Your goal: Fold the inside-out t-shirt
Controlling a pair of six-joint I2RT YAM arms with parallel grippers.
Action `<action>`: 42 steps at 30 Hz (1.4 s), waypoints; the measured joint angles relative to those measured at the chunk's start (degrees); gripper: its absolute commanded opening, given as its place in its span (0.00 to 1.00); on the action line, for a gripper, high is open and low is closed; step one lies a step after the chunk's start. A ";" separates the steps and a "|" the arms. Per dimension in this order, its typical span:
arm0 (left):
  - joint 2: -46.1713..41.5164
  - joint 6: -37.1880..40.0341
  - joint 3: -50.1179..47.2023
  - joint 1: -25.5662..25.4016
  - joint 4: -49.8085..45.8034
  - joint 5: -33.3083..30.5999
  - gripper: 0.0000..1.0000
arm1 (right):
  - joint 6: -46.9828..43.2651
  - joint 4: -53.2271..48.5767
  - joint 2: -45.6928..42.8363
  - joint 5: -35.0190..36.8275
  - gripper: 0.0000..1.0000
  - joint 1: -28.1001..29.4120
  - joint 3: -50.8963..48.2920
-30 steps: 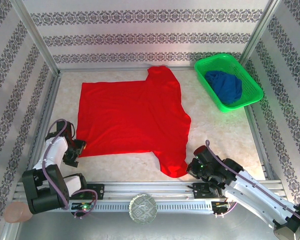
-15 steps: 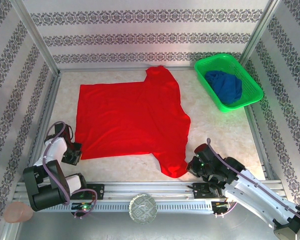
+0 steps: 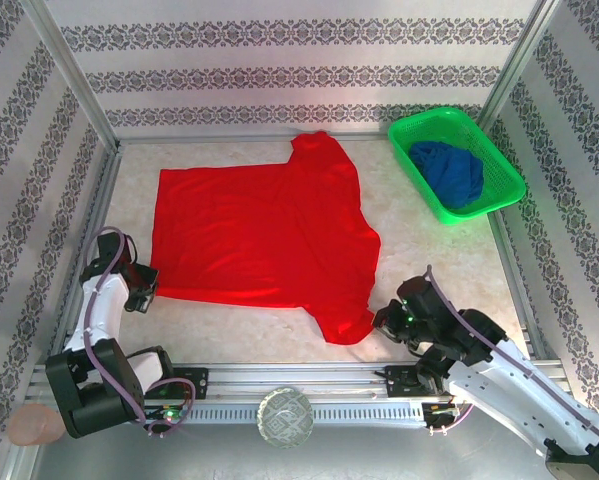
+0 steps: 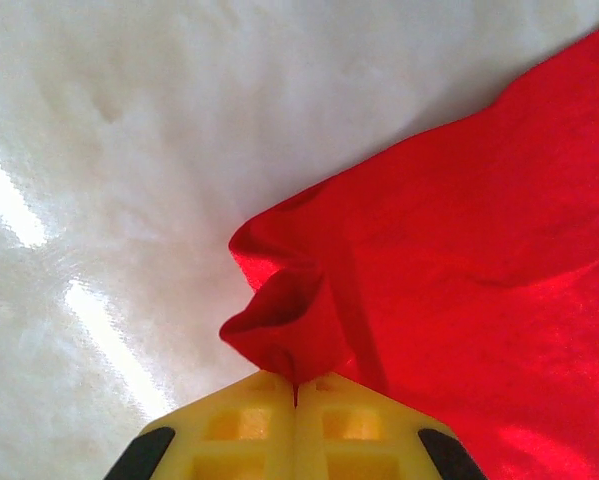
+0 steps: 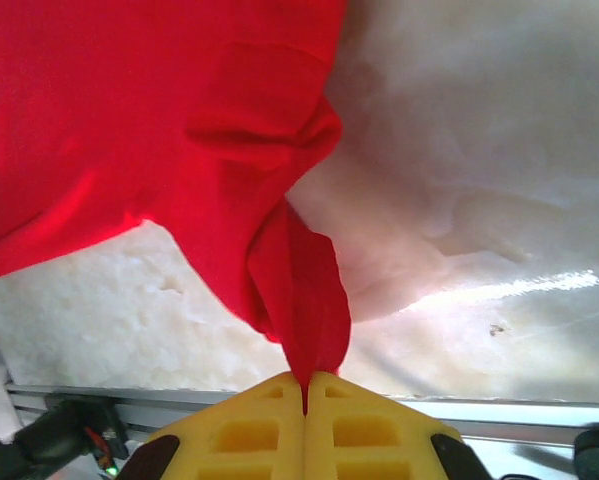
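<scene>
Item: t-shirt (image 3: 264,240), red, soft, wrinkled cloth, spread flat on pale glossy counter (image 3: 439,260); long axis left to right, lying far of both tools. Left tool (image 3: 146,291) clamped on near-left hem corner. Right tool (image 3: 381,322) clamped on near-right sleeve tip.

Looked like a robotics lab cell dressed up as a home corner. Was walled on three sides by patterned wallpaper panels (image 3: 279,75), framed with bare aluminium posts (image 3: 76,80). Was floored with a glossy marble-look tabletop (image 3: 439,270). Carried a left arm (image 3: 97,315) and a right arm (image 3: 509,375), both trailing cables, bolted to a slotted metal rail (image 3: 309,377) along the near edge. Held a green plastic basket (image 3: 403,150) in the far right corner.
</scene>
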 measured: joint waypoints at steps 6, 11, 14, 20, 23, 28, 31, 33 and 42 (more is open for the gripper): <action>-5.46 0.07 0.00 0.00 -0.96 -0.04 0.00 | -0.22 0.42 2.49 -0.04 0.00 -2.36 5.42; -6.62 0.11 0.79 0.00 -0.92 -0.02 0.00 | -1.92 4.17 8.00 -2.73 0.00 -8.20 9.49; -2.71 0.24 2.82 0.00 -0.20 0.20 0.00 | -3.28 8.74 13.14 -5.84 0.00 -12.87 10.56; 7.45 2.05 8.96 0.00 2.40 1.95 0.00 | -6.32 16.76 25.18 -10.73 0.00 -18.40 14.60; 12.68 3.58 12.76 0.00 3.65 2.67 0.00 | -7.61 20.48 30.36 -11.96 0.00 -19.50 17.55; 20.72 5.31 17.55 0.00 6.08 4.22 0.00 | -8.41 25.66 37.18 -12.90 0.00 -21.03 21.66; 25.07 5.70 19.82 -0.04 7.06 5.14 0.00 | -8.81 27.76 41.03 -13.18 0.00 -22.18 24.35; 27.67 5.95 21.57 -0.09 7.34 5.70 0.00 | -8.87 29.00 43.58 -13.18 0.00 -22.60 26.34; 38.51 6.19 31.95 -0.55 8.02 7.02 0.00 | -9.70 33.51 57.27 -13.55 0.00 -24.52 35.45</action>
